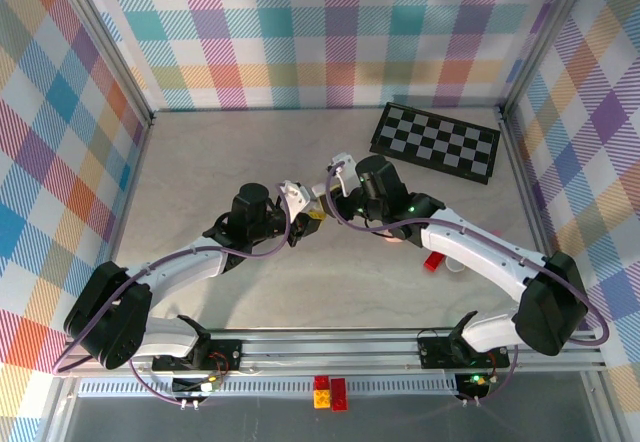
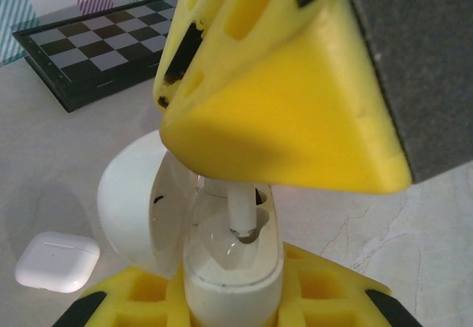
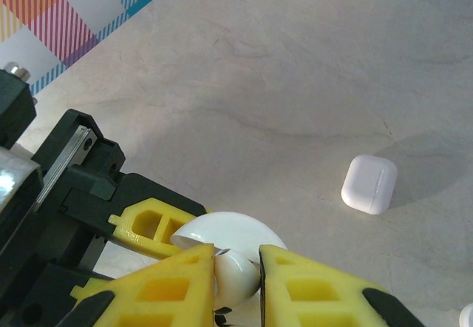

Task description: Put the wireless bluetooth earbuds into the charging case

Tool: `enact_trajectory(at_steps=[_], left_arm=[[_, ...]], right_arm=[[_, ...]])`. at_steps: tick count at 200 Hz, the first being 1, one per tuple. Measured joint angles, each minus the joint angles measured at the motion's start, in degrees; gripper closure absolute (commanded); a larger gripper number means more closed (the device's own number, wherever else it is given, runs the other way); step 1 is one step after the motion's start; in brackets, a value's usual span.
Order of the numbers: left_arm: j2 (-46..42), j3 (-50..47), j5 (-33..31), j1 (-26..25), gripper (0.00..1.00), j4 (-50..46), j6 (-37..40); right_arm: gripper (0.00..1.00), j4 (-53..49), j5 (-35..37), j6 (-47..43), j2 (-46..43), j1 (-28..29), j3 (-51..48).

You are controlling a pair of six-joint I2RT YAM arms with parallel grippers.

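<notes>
Hovering over the open case [image 2: 222, 268], which the left claw [image 2: 233, 308] grips, the right claw [image 3: 236, 264] pinches 1 earbud [image 2: 242, 212], its stem partly inside a socket; pressing it home and releasing are left, I judge.

Two charging cases [image 2: 58, 260], one earbud [image 2: 242, 212], one chessboard [image 1: 436, 142]

The small white earbud [image 2: 240, 212] pinched in the right gripper [image 3: 236, 268] dips into the open white plastic charging case [image 2: 229, 268], which sits within the left gripper [image 2: 230, 301]. A closed white case [image 2: 58, 260] lies beside them.
</notes>
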Motion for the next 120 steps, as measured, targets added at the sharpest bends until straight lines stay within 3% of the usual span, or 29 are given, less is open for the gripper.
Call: enact_trajectory(at_steps=[120], left_arm=[[0.00,0.00,0.04,-0.04,1.00,-0.76,0.00]], right_arm=[[0.80,-0.66,-1.70,-5.88,0.35,-0.11,0.00]])
